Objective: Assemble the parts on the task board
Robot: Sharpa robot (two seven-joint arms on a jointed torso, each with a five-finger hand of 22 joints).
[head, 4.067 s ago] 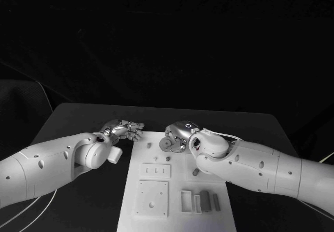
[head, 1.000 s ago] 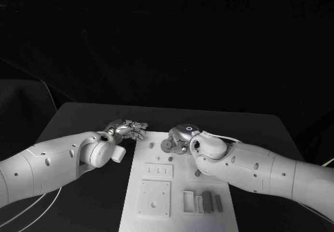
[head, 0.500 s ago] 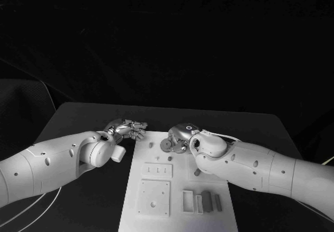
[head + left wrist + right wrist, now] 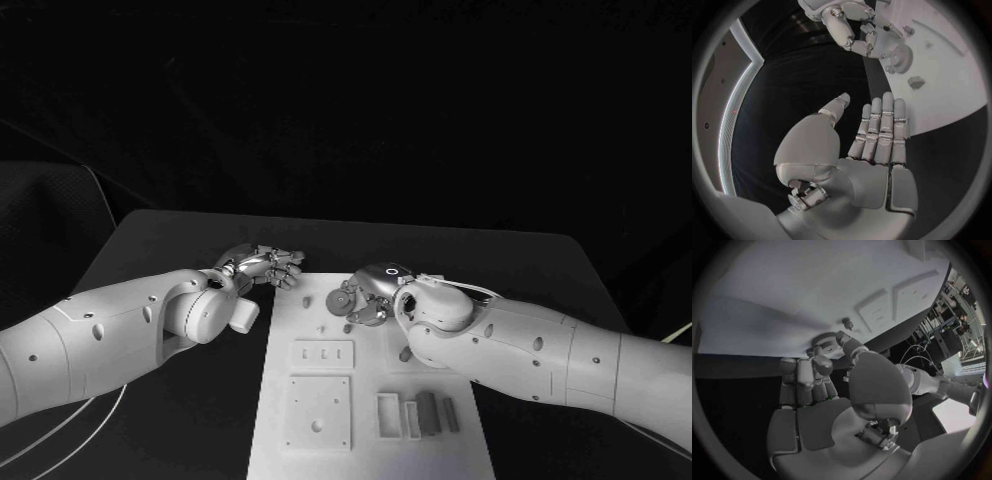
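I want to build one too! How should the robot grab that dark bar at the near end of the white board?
Probably from straight above, pinching the dark bar by its two short ends. It lies flat on the task board, and neighbouring bars sit close along its long sides, leaving little finger room there.

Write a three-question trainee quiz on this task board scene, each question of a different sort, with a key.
1. True or false: the right hand holds a gear over the task board.
2. Multiple choice: the left hand is (a) gripping a gear, (b) open with fingers straight and together, holding nothing, (c) pressing on the board.
3. Fill in: in the head view, the group of bars and frames lies on the board's ____ end, nearest the robot.

Key: 1 true; 2 b; 3 near.
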